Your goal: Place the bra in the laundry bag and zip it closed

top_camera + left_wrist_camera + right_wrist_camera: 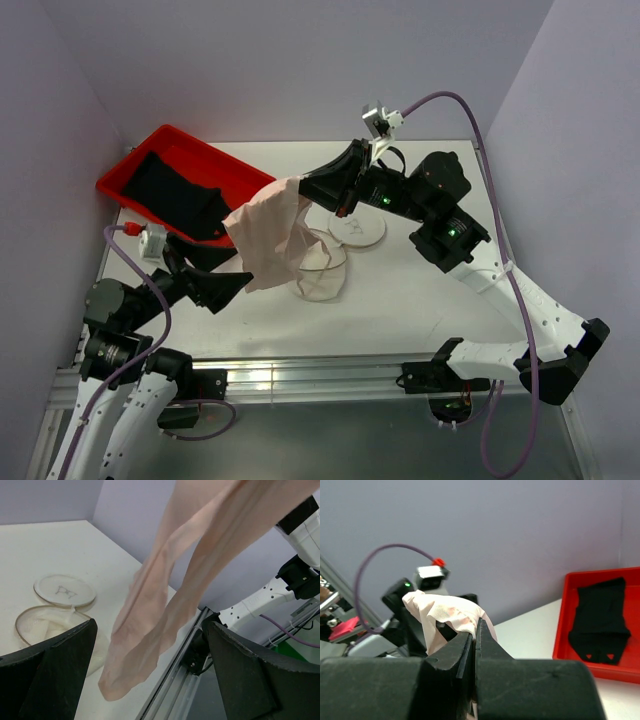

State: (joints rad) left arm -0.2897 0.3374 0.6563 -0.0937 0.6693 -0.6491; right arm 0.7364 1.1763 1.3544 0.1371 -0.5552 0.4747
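Top external view: I see the right end effector [305, 186] pinching the pink bra [268, 238] near the laundry bag [322, 285]; the left end effector [238, 272] is spread.

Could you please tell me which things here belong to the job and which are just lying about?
For the job: bra, pinched in the shut right gripper; laundry bag, lying open; open left gripper beside the bra.
Lying about: red tray; black garment in it.

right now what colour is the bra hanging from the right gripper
Plain pale peachy pink; the bra shows best in the left wrist view.
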